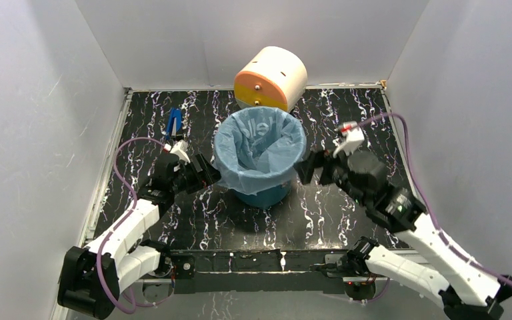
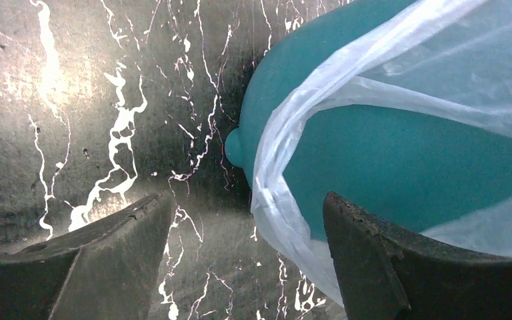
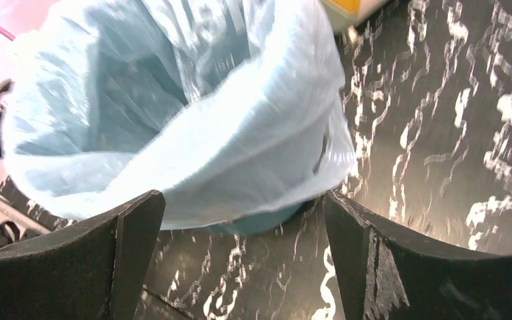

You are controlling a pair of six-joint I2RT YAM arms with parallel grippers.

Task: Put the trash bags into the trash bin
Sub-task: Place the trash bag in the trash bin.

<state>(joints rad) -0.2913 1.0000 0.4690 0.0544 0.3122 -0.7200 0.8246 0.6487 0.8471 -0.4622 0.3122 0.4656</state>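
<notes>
The bag (image 1: pixel 260 143) lines the bin (image 1: pixel 261 195), its edge folded over the rim. The left end effector (image 1: pixel 208 175), just left of the bin, and the right end effector (image 1: pixel 305 168), just right of it, both gape wide, holding nothing. The finishing step seems in hand. The next move probably calls for snugging the overhang or retreating.

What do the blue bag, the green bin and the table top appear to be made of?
The bag: thin plastic film, translucent light blue, crinkled and folded over the rim. The bin: probably moulded plastic, teal, smooth matt wall. The table top: glossy black with white veins, perhaps a marble-print sheet.
</notes>
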